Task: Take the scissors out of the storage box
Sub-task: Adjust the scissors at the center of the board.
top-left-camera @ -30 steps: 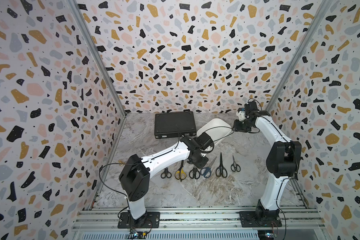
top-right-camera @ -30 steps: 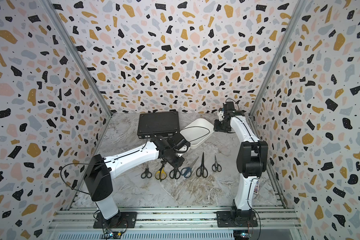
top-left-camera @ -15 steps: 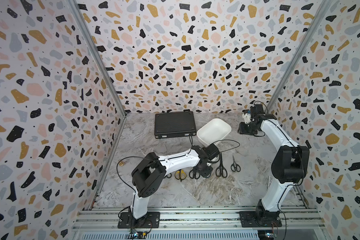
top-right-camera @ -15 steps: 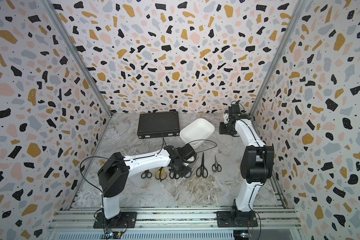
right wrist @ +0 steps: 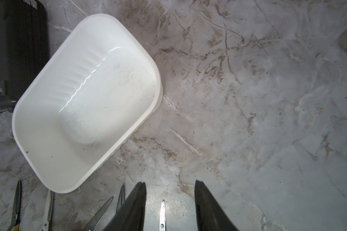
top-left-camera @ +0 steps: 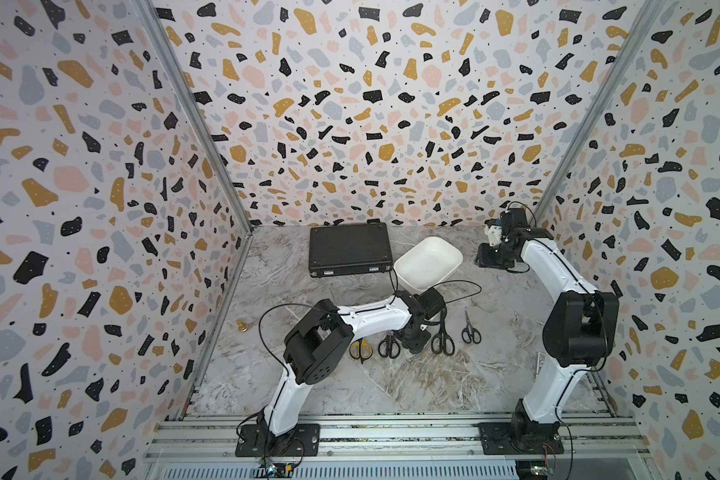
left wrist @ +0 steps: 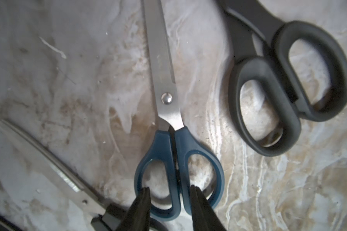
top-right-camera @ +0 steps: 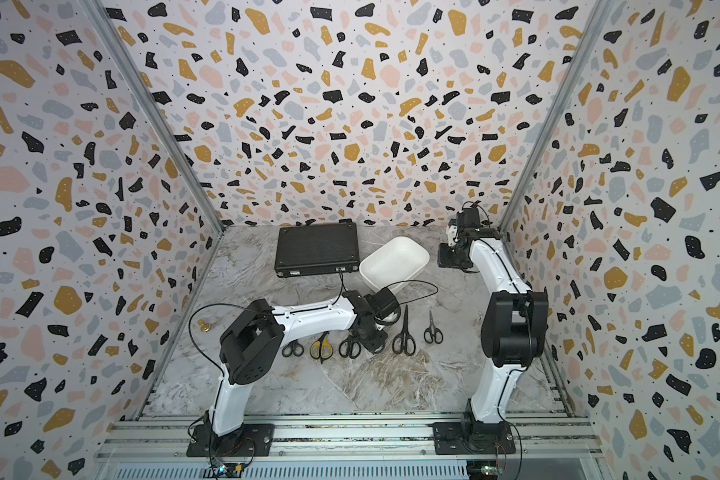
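Storage box (top-left-camera: 429, 262) empty, on table (top-left-camera: 391, 386) just beside black case (top-left-camera: 350, 249). Scissors (top-right-camera: 404, 334) lie out of box in row on table, on robot side of it; yellow-handled pair (top-right-camera: 321, 350) among five seen in a top view. Left gripper (left wrist: 169, 191) low over blue-handled scissors (left wrist: 168, 112) in that row, jaws parted, straddling handle's inner bars, not clenched. Right gripper (right wrist: 169, 188) beside box's right end, jaws apart, holding nothing.
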{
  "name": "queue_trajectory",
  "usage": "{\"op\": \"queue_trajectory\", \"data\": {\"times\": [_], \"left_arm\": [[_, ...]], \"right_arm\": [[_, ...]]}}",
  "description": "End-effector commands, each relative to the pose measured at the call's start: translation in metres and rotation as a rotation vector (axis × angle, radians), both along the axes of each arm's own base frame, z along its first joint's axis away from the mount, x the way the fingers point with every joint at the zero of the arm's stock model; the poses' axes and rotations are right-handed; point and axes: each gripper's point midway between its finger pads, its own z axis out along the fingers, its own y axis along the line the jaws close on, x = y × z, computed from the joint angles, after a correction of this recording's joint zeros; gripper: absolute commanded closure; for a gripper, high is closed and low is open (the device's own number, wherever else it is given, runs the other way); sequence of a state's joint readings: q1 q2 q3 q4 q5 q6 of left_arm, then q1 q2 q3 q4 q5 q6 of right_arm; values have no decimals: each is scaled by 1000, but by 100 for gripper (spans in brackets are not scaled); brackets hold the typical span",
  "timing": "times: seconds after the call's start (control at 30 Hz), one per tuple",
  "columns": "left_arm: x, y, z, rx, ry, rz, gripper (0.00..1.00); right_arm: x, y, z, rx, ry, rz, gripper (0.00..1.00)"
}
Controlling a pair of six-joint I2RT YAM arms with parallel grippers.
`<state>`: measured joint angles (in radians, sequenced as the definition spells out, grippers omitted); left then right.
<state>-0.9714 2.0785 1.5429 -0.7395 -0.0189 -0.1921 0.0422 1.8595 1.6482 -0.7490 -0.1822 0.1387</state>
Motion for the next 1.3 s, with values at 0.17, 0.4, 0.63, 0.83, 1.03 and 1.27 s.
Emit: {"op": "queue_trajectory", "data": {"times": [0.17, 0.4, 0.63, 0.83, 1.03, 1.27], "left_arm": [[-1, 0, -6, 12, 34, 51, 69], [-6, -2, -15, 48, 122, 160, 79], [-1, 6, -17, 28, 221, 378, 88], [-1, 7, -7, -32, 272, 538, 90], [-8, 11, -1, -38, 300, 635, 91], [-21, 8, 6, -12, 310, 630, 91]], "right_arm": [[-3, 4, 21, 25, -43, 8, 55], [-5, 8, 22, 56, -47, 6, 55], [-10, 10, 24, 73, -48, 1, 55], [-14, 9, 25, 72, -50, 5, 55], [-17, 11, 30, 81, -60, 8, 55], [-19, 11, 39, 83, -73, 11, 55]]}}
